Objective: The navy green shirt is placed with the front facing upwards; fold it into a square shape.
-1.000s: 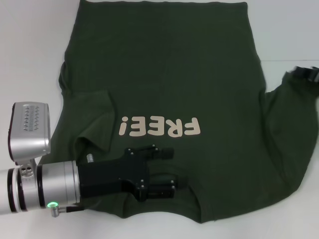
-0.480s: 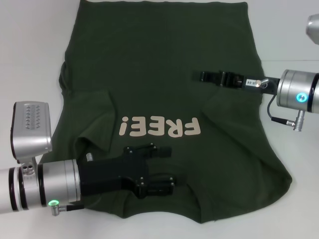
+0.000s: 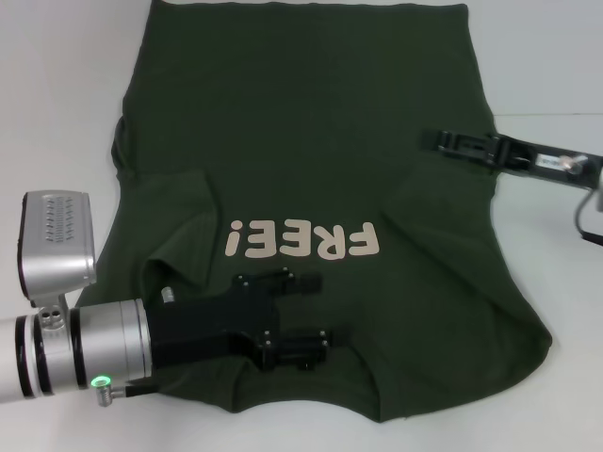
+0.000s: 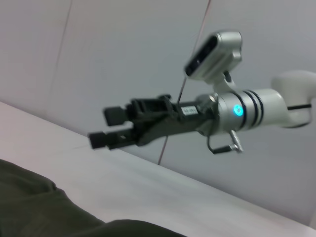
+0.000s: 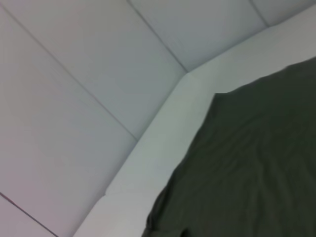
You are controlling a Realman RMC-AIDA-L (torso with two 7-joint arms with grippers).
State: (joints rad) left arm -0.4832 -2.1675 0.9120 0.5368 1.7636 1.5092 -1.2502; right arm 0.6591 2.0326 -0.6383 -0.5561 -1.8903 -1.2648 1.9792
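Dark olive-green cotton covers most of what we see from the head view: the navy green shirt (image 3: 311, 188) lies flat on the white desk (image 3: 66, 85), front up, with its cream "FREE!" lettering (image 3: 301, 239) reading upside down to us and its hem toward the far edge.

Starting on the left, we find the left sleeve (image 3: 174, 235) folded inward over the body of the shirt, its edge lying just beside the lettering. Below it the left arm reaches in from the near left corner, and the left gripper (image 3: 311, 311) sits low over the near part of the shirt, by the collar end. Its two black fingers are spread apart, one nearer the lettering and one nearer the shirt's near edge, and we see no cloth pinched between them.

Moving to the middle, the chest and lower body of the shirt lie smooth with a few soft creases.

On the right, the right sleeve area is also folded inward, giving a slanted edge (image 3: 528, 311) along that side. The right gripper (image 3: 445, 141) hovers over the shirt's right edge, and in the left wrist view (image 4: 101, 127) its fingers stand slightly parted with nothing between them.
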